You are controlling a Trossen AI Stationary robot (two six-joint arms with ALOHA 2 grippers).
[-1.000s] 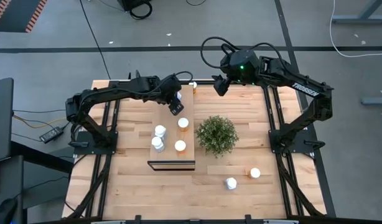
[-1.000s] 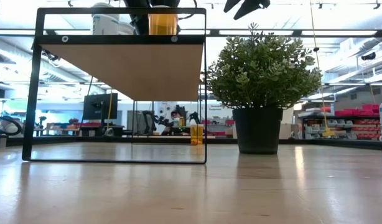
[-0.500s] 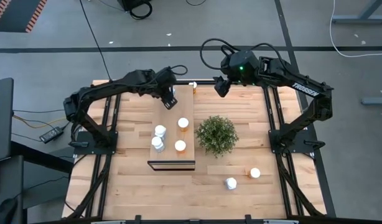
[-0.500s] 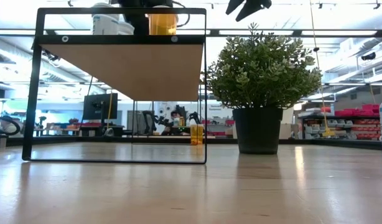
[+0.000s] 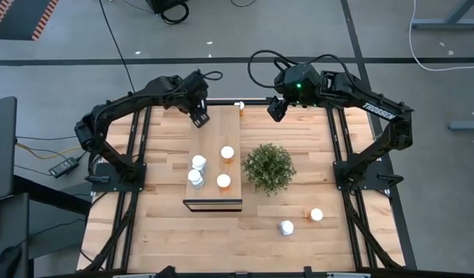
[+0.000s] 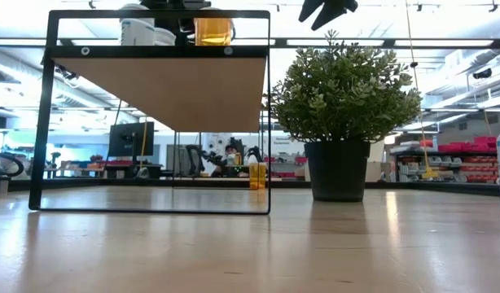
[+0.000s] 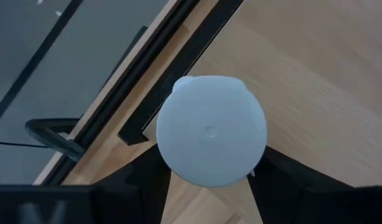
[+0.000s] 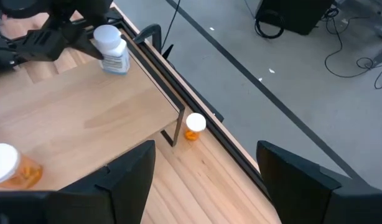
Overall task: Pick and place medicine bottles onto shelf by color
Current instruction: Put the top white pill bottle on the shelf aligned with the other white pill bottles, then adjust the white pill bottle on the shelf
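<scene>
The surface (image 5: pixel 167 232) carries the shelf (image 5: pixel 215 131), on which four medicine bottles are seen from above: two white ones (image 5: pixel 197 170) near the front left and two orange ones (image 5: pixel 225 166) to their right. The plant (image 5: pixel 269 167) stands just beside the shelf.

Over the last second the left arm has been swung from above the middle of the shelf out to its far left corner, where the left gripper (image 5: pixel 198 116) is now held. Its fingers are closed on a white bottle (image 7: pixel 211 147), seen cap-on in the left wrist view and sideways in the right wrist view (image 8: pixel 111 48), just above the plank's far edge. The bottle has therefore been carried, not released; placement at the far end of the white side is judged to be the step in hand.

The right gripper (image 5: pixel 276 108) has hardly been moved; it is held with fingers spread and empty, near the shelf's far right corner, above an orange bottle (image 8: pixel 194 126) standing on the surface there. Two bottles (image 5: pixel 299 222) are left on the near right of the surface.
</scene>
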